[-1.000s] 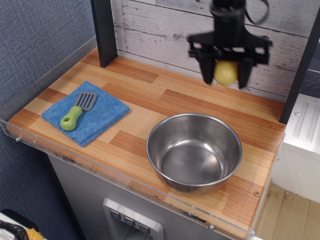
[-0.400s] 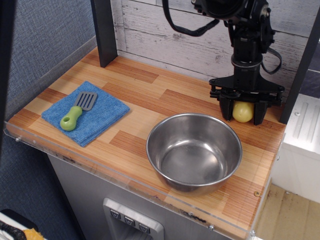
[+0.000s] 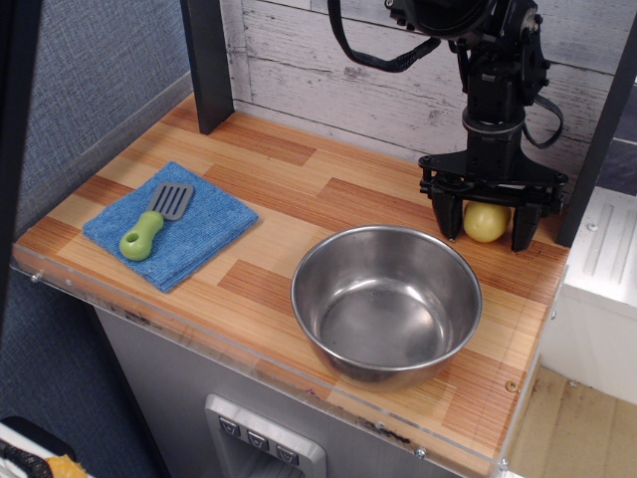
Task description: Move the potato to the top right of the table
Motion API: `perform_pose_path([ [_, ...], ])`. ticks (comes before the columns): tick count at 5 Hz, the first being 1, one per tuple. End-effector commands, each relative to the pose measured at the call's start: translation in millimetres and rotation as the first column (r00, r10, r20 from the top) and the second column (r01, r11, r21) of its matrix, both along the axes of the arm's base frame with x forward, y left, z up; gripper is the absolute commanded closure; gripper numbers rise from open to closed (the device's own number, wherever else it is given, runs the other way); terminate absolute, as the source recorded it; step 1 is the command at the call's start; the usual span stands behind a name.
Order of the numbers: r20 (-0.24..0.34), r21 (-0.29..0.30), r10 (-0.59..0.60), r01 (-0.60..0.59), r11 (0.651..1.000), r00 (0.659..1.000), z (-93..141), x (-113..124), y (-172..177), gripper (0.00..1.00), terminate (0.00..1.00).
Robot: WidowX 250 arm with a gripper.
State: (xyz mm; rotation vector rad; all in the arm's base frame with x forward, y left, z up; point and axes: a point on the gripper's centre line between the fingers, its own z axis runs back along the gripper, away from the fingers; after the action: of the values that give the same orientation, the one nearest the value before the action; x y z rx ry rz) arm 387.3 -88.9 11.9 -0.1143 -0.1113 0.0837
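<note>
Potato (image 3: 486, 222) sits on table (image 3: 299, 189), far right corner: small, smooth, likely light and prone to rolling. Gripper (image 3: 485, 227) straddles it, jaws spread, holding nothing; regrip across its middle if needed.

The potato (image 3: 487, 222), small, smooth, pale yellow and egg-shaped, rests on the striped light and reddish-brown wooden plank surface (image 3: 299, 199) at its far right corner, near the back wall.
</note>
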Motion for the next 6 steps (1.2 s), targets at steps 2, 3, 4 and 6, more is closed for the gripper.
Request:
perform_pose_path([
  [2,0.242,-0.034,0.028,-0.02,0.999,0.97,105.3,-5.0,21.9,0.0,0.0],
  [3,0.269,-0.072,0.055,-0.037,0.997,0.962,138.7,-8.5,39.7,0.0,0.0],
  [4,0.179,-0.141,0.068,-0.043,0.989,0.982,161.2,-24.5,75.8,0.0,0.0],
  [6,0.161,0.018,0.051,-0.054,0.998,0.986,170.4,-64.6,119.5,0.0,0.0],
])
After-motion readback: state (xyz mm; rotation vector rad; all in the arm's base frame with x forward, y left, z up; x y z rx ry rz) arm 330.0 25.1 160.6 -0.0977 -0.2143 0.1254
